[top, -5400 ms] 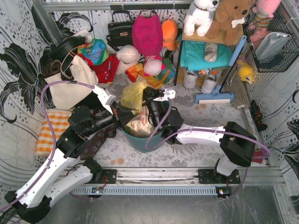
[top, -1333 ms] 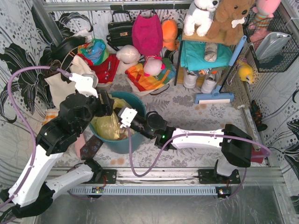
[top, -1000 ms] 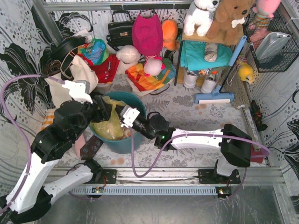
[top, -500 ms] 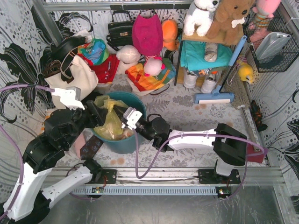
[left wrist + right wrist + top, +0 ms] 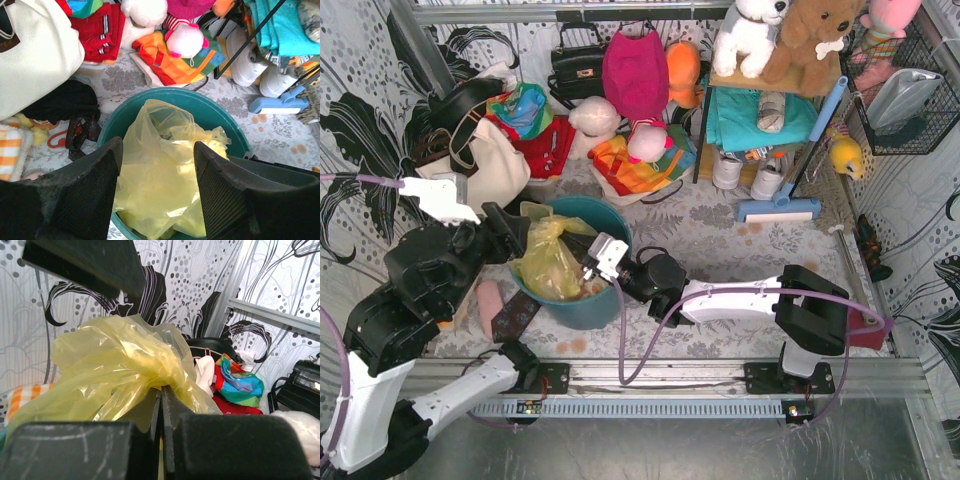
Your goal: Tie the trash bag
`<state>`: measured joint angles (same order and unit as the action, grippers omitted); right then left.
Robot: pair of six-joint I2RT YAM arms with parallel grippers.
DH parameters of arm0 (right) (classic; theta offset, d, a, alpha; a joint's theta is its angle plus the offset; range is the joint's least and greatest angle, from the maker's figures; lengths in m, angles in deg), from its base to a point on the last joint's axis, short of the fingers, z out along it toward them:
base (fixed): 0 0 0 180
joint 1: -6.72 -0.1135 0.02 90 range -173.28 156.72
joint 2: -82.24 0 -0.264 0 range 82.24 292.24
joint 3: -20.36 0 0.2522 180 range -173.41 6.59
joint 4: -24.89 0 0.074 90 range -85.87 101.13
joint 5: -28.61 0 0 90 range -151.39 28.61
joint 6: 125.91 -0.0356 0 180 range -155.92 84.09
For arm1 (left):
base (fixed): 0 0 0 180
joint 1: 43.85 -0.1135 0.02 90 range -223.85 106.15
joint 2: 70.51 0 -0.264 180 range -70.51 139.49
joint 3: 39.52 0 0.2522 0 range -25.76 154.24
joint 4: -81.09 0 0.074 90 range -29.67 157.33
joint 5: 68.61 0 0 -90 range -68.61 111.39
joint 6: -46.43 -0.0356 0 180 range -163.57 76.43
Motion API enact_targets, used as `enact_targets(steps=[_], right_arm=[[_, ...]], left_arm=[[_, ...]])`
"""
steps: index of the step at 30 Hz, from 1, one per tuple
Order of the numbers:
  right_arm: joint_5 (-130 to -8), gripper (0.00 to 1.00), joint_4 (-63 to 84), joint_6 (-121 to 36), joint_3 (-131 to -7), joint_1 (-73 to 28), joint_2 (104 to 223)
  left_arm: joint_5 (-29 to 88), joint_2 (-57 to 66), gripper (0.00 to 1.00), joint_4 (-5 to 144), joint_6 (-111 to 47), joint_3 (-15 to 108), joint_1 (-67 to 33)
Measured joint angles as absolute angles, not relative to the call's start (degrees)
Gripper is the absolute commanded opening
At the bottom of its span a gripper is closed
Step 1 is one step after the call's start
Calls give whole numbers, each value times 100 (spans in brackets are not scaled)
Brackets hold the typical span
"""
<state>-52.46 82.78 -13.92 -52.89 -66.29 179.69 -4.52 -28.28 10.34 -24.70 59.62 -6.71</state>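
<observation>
The trash bag (image 5: 550, 262) is thin yellow plastic, bunched up inside the teal bucket (image 5: 610, 225). My right gripper (image 5: 584, 270) reaches in from the right and is shut on a gathered fold of the bag (image 5: 115, 360), its jaws pressed together (image 5: 162, 392). My left gripper (image 5: 518, 236) hovers at the bucket's left rim. In the left wrist view it is open (image 5: 157, 145), with the bag (image 5: 160, 185) below and between its fingers (image 5: 95, 185) and nothing held. The bucket rim (image 5: 170, 95) rings the bag.
A cream tote bag (image 5: 480, 170) and black handbags lie behind the bucket at the left. Soft toys and bright cloths (image 5: 635, 75) crowd the back. A shelf with shoes (image 5: 760, 130) and a blue brush (image 5: 780, 208) stand at the right.
My left arm has drawn back to the left, its open fingers now at the bucket's left rim. The right gripper stays shut on the bag and has shifted left.
</observation>
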Motion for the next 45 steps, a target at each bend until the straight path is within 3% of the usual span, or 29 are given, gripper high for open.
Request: enact_targets(steps=[27,45], right_arm=[[-5635,0,8534,-1595,-5855,-6651,18526],[-5948,0,8906,-1595,-5800,-6651,18539]], left_arm=[[-129,-3134,61,1005,-2336,5247,-671],[315,-3645,65,1031,-2157,4791,-671]])
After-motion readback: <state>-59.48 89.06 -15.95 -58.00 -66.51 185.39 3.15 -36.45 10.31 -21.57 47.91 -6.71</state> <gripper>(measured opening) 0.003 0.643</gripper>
